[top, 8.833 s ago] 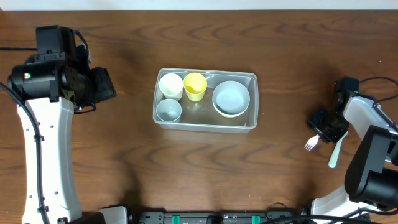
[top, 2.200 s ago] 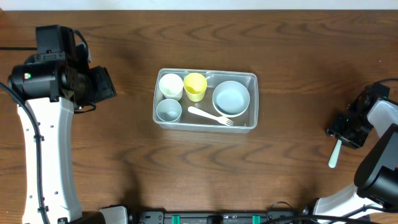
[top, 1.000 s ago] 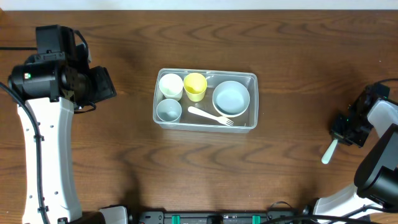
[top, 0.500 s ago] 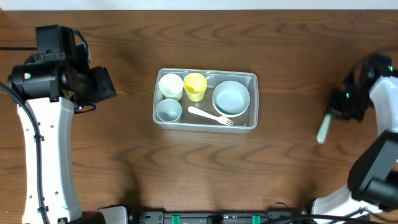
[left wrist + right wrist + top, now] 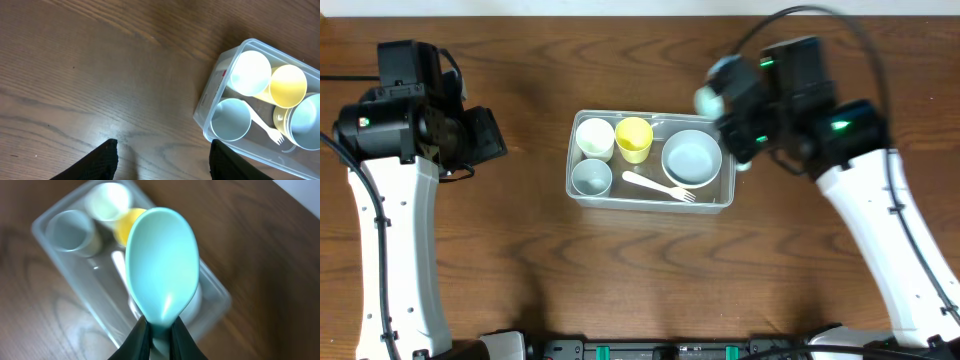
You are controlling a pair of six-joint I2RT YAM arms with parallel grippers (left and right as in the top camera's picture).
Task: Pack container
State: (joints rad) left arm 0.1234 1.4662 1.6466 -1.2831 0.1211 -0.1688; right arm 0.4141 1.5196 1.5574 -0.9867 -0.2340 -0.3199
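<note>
Packing looks close to done, by my read. The clear rectangular plastic tub (image 5: 650,204) sits mid-table on the dark wooden tabletop (image 5: 650,280). In it I see a white round cup (image 5: 595,137) at its 10 o'clock corner and a yellow cup (image 5: 634,138) touching it toward 12. A pale grey-blue cup (image 5: 591,177) is at 8 o'clock and a pale-blue round bowl (image 5: 692,158) at 3 o'clock. A white plastic fork (image 5: 658,187) lies along the 6 o'clock side. What I judge is left is the pale mint plastic spoon (image 5: 162,265), which is in the air and not yet in the tub.

The right gripper (image 5: 159,339) is clenched on the spoon's neck, the scoop sticking out past the fingertips. On my right wrist feed the scoop hangs over the tub, covering part of the bowl end. From overhead the right arm reaches in from the table's 4 o'clock, its wrist at the tub's 2 o'clock corner. That view is smeared, so I cannot tell how high the spoon is above the rim.

The left gripper (image 5: 164,162) is spread wide with nothing between its fingers. That arm stands at the tub's 9 o'clock, well apart, its camera looking down on the tub's cup end.
</note>
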